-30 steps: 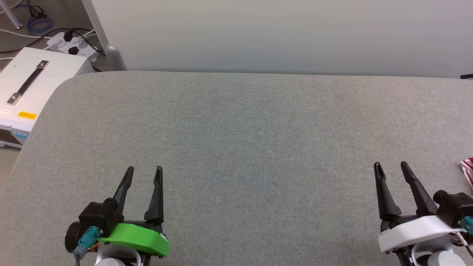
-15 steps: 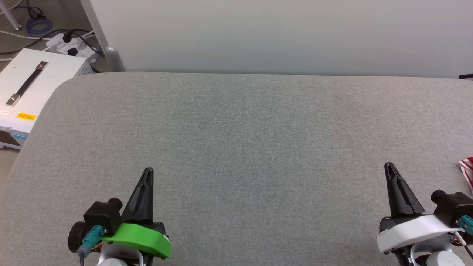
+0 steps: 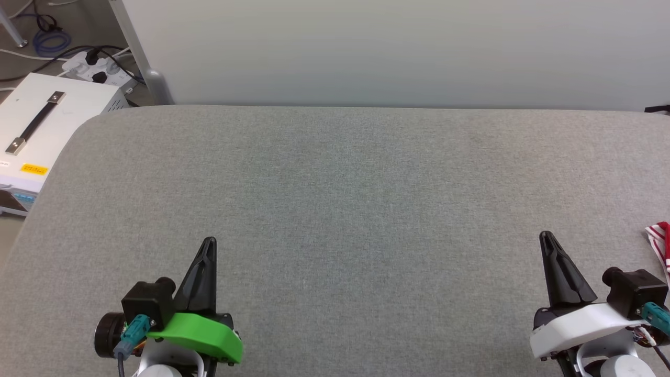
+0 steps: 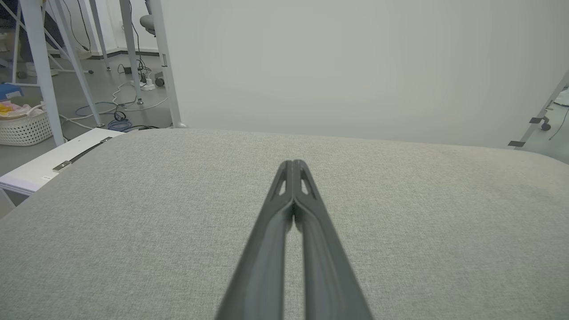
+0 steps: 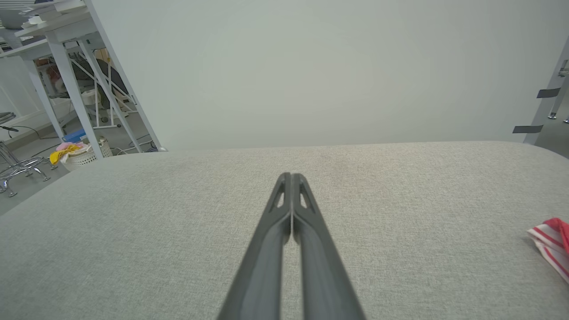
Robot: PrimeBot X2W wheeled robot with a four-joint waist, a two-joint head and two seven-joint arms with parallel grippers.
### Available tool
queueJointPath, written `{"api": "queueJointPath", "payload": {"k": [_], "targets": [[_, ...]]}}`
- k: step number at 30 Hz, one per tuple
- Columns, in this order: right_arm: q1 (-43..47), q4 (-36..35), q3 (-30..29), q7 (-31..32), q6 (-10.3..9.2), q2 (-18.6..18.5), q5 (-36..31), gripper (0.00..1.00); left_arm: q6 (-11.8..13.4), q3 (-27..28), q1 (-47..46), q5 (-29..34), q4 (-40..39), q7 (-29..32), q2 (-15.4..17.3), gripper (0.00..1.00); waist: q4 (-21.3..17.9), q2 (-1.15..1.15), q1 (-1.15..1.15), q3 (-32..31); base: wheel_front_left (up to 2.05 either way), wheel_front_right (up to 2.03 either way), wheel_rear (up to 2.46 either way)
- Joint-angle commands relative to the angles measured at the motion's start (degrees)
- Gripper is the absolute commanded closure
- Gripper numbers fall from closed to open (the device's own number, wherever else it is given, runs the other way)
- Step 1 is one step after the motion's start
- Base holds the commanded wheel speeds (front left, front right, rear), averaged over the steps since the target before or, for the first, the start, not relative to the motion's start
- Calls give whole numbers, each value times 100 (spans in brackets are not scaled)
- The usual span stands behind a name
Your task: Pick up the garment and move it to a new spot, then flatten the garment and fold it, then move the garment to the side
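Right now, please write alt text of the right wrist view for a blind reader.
The right gripper, shut, points across a grey fabric table. A red-and-white striped corner of the garment lies at the picture's right edge.

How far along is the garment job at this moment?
Nothing looks done: a striped corner of the garment lies far right on the table, untouched. In hand: nothing; left gripper and right gripper sit with jaws shut, empty. Left: pick, move, flatten, fold, set aside.

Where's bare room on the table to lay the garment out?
The table between the left gripper and right gripper, up to the far edge by the wall, is bare. Tight spot: the right edge, where the garment lies.
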Motion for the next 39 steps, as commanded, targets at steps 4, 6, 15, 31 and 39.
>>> {"api": "queueJointPath", "payload": {"k": [4,6,15,31,39], "targets": [[0,-46,-23,55,-1,35,-124,100,65,31,17,115,-60,68,-42,100,-11,0,0,-9,0,0,0],[0,-53,-27,75,-1,44,-156,100,76,36,18,137,-72,91,-47,100,-16,0,0,-12,0,0,0],[1,-86,-47,167,-1,85,-301,100,129,57,23,238,-125,195,-70,100,-39,0,0,-30,0,0,0],[1,-152,-86,350,-2,165,-588,100,232,98,33,437,-230,401,-114,100,-84,0,0,-64,0,0,0],[1,-181,-103,431,-2,201,-716,100,278,117,37,525,-277,493,-133,100,-104,0,0,-80,0,0,0]]}}
